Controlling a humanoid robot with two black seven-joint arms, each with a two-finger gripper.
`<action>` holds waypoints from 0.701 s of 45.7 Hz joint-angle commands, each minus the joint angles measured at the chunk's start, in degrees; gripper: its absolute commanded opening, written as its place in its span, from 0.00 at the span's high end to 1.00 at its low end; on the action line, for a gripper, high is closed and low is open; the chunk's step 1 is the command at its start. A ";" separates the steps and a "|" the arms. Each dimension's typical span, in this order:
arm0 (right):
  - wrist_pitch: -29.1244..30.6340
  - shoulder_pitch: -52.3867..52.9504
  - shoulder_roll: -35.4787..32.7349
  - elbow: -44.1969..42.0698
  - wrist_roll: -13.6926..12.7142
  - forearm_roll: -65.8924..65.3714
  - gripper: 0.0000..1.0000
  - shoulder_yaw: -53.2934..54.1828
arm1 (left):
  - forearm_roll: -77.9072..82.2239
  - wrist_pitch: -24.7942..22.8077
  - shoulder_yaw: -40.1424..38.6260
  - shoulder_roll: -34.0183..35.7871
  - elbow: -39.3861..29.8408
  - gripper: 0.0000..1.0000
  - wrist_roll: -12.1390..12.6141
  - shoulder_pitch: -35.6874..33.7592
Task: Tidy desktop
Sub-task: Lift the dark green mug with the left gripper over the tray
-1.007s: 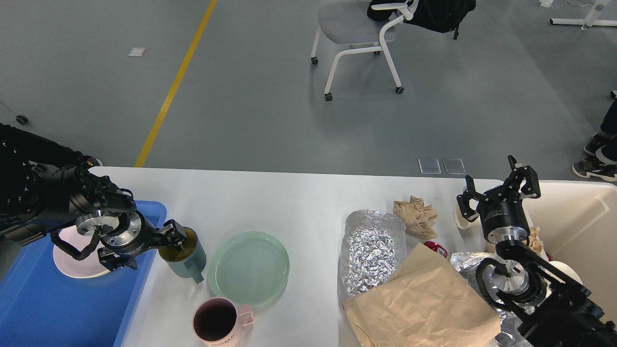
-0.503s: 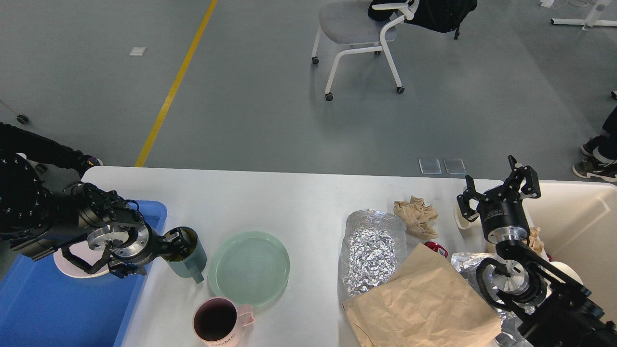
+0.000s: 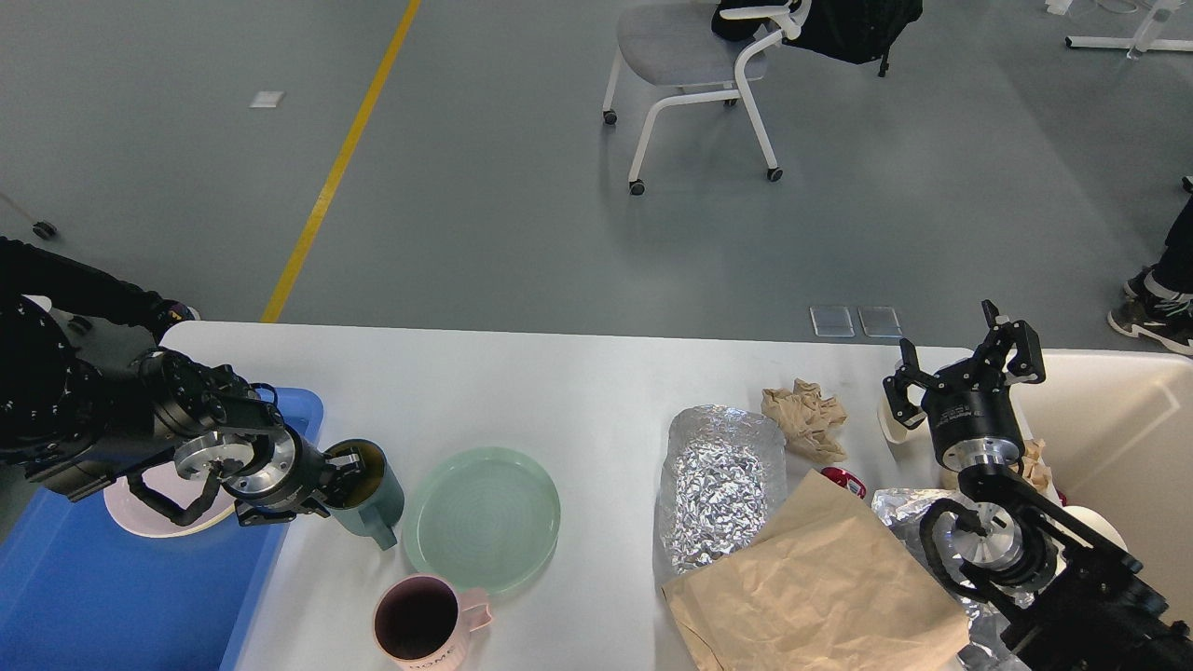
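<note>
- While the left hand [image 3: 343, 473] grips the rim of the teal mug [image 3: 365, 492], it has turned a little since a second ago, and the mug still stands on the desk [image 3: 559, 391] beside the blue tray [image 3: 75, 578].
- So I judge that the grasp is just made and the lift is not begun.
- The right hand [image 3: 965, 368] has not moved; its fingers stay apart and hold nothing, near the crumpled paper [image 3: 803, 417].
- The green plate [image 3: 482, 517], the pink mug [image 3: 419, 623] and the foil [image 3: 718, 485] still wait.
</note>
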 commanded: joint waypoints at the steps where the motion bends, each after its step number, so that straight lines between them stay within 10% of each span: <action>1: 0.00 0.00 0.00 0.00 0.01 0.00 0.00 0.00 | 0.00 -0.14 -0.32 0.21 -0.03 1.00 0.10 -0.02; 13: 0.00 0.00 0.00 0.00 0.01 0.00 0.00 0.00 | 0.26 -2.06 0.03 1.09 -0.20 1.00 0.36 -0.98; 32: 0.00 0.00 -0.01 -0.09 -0.08 0.00 0.00 0.00 | 2.55 -27.47 9.95 6.28 -3.01 1.00 0.28 -20.04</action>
